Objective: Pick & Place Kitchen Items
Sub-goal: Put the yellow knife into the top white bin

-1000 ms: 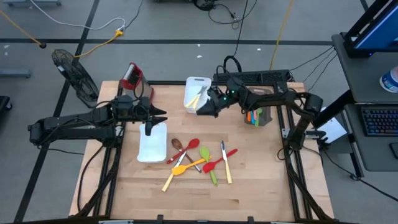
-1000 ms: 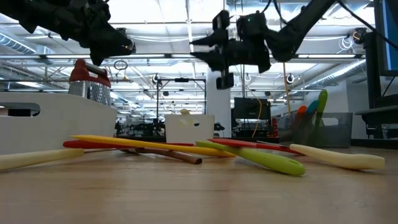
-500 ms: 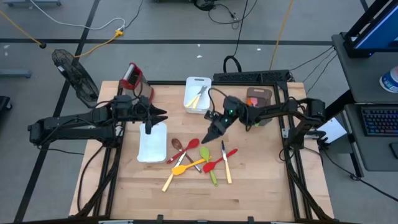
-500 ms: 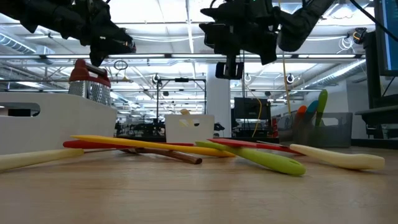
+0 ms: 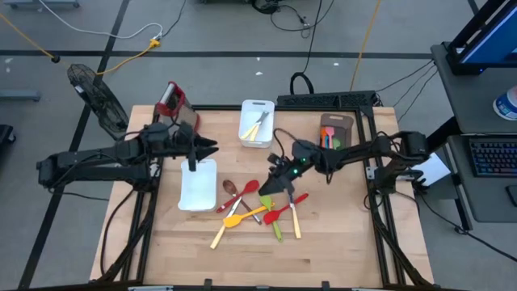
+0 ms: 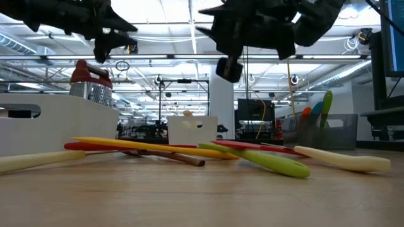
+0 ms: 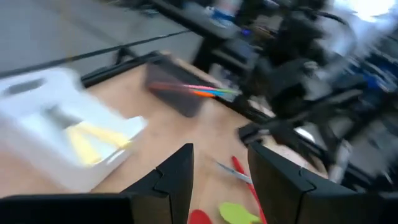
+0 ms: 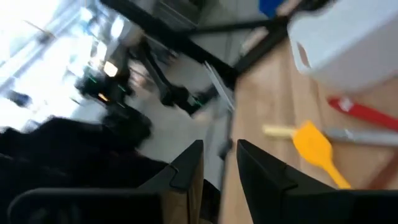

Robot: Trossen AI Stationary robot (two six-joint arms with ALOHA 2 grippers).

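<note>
At frame centre, right gripper [image 5: 275, 185] held unclenched above the utensil pile [image 5: 260, 208], yellow spatula [image 5: 229, 225] lying diagonally lower-left to upper-right, left gripper [image 5: 207, 147] unclenched, empty.

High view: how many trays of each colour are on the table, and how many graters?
White trays: 2
Brown tray: 1
Grater: 1
Total: 4
</note>
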